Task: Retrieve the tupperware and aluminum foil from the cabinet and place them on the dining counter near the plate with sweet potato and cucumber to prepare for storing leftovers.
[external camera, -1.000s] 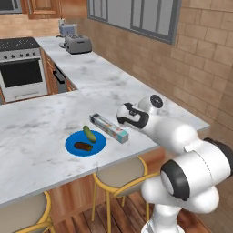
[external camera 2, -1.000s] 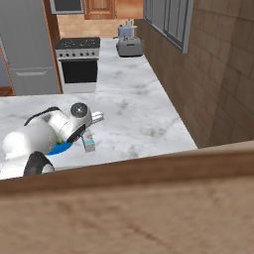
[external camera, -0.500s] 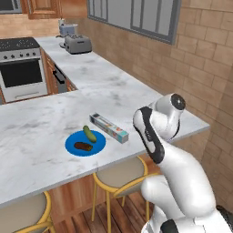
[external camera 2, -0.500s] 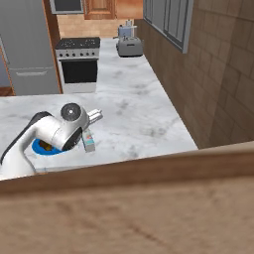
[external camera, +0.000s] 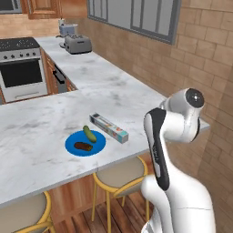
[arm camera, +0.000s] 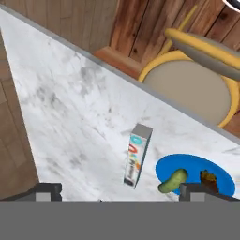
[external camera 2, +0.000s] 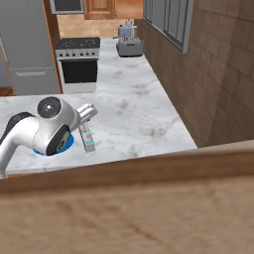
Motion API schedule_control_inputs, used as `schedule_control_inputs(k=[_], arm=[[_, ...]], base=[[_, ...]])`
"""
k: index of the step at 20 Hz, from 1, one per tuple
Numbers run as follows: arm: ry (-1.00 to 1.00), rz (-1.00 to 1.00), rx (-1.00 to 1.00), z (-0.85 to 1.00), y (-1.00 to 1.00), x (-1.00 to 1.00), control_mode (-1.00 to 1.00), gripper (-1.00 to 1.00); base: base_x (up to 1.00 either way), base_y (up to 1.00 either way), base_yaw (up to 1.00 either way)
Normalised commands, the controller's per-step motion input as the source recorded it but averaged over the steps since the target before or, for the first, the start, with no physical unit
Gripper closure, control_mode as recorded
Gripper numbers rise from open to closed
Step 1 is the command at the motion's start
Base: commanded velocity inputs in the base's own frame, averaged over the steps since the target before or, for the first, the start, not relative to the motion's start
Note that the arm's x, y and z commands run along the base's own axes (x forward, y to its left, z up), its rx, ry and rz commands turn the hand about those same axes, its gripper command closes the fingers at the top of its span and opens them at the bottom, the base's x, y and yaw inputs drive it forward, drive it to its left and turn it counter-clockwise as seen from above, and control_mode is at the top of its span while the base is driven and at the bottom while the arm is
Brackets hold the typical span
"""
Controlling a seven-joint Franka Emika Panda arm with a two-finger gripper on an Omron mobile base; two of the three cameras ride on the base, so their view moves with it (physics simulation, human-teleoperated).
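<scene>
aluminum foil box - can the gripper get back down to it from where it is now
Probably yes: the aluminum foil lies alone on the dining counter beside the plate, nothing over it, and the gripper's jaws stand open above.

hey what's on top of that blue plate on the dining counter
On the blue plate lie a green cucumber and a dark brown sweet potato piece, side by side. The plate surface around them is bare.

Marble dining counter (external camera: 41, 136) bearing aluminum foil (external camera: 108, 128) beside blue plate (external camera: 75, 142).
</scene>
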Motion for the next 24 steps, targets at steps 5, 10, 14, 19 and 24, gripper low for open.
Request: schedule_control_inputs(k=[5,10,14,19,24], arm=[[0.21,-0.04,-0.07,0.87,0.00,-0.61,-1.00,-1.00],[0.00,0.02,-0.04,0.04,0.00,-0.73,1.00,-1.00],[0.00,0.00,0.00,0.00,0.00,0.00,1.00,-1.00],[0.00,0.00,0.00,0.00,0.00,0.00,1.00,-1.00],[0.00,0.00,0.00,0.00,0.00,0.00,1.00,-1.00]], base=[[0.00,0.00,0.00],[-0.20,0.02,0.02],[-0.98,0.50,0.15],[-0.21,1.00,0.35],[0.20,1.00,0.33]])
